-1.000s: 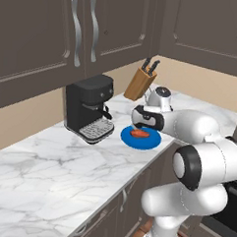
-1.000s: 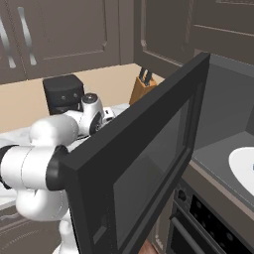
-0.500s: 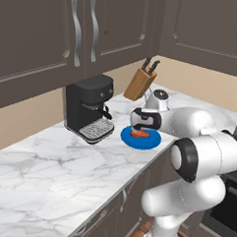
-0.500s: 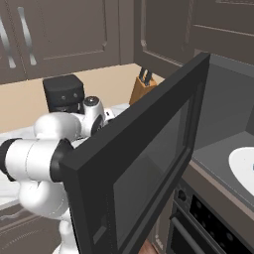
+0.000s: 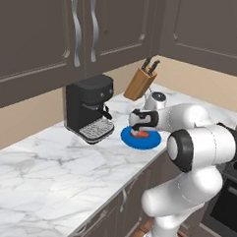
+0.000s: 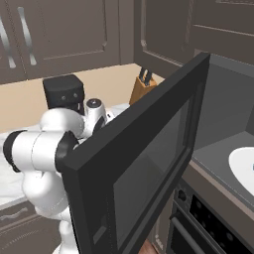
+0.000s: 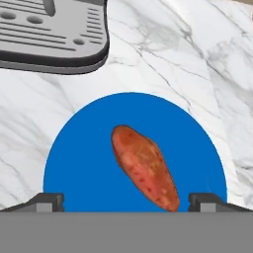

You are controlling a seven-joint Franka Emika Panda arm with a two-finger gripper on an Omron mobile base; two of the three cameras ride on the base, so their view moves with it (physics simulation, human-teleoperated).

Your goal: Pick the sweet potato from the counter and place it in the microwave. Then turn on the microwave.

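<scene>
Lying diagonal, sweet potato [image 7: 145,168] on plate [image 7: 74,163]

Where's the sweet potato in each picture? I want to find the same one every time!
Left base view: the sweet potato is a small orange bit at middle right, under the gripper.
Right base view: I cannot find it there.
Hand view: the sweet potato lies at the centre, slanted.
Shared landmark: the blue plate beneath it, beside the coffee machine.

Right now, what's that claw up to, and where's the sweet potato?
Claw open, above the blue plate. Sweet potato lying on the plate, not gripped. Microwave door open. Nothing in the way.
</scene>
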